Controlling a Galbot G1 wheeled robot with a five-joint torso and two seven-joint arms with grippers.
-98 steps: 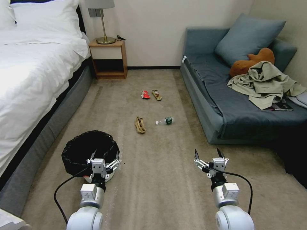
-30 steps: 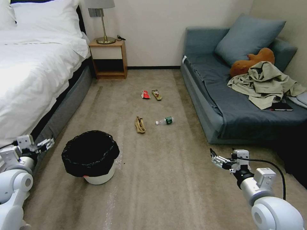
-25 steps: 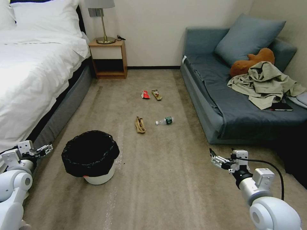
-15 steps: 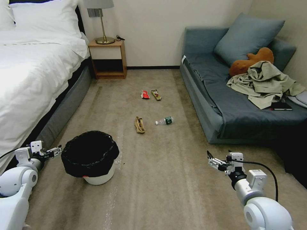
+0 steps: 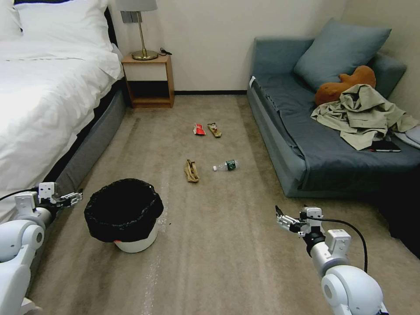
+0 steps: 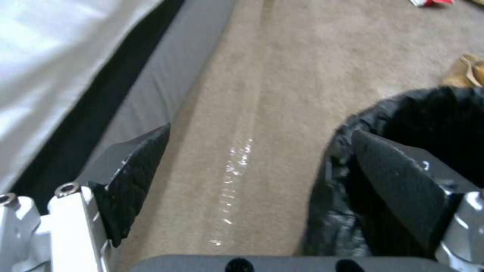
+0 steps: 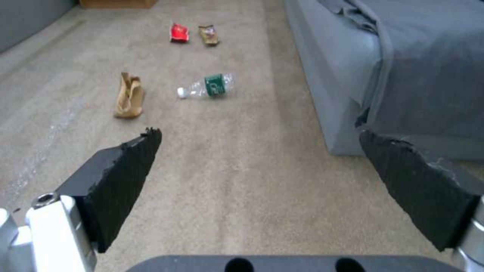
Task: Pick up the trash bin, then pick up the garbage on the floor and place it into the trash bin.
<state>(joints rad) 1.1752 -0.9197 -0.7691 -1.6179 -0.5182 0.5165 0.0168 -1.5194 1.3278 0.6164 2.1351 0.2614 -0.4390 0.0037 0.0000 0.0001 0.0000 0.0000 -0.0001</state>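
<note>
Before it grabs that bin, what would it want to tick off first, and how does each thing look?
1. Trash bin upright on the carpet, black bag over its rim: ok.
2. Left pincer open: ok, its pads stand wide apart in the left wrist view.
3. Left pincer lined up on the rim: not ok yet; in the head view it sits beside the bin, on the bed side.
4. Right pincer open and holding nothing: ok.
5. Garbage on the floor: ok; bottle, tan scrap, red-white wrapper, brown-gold wrapper.
6. Bin empty inside: cannot tell, too dark.
</note>
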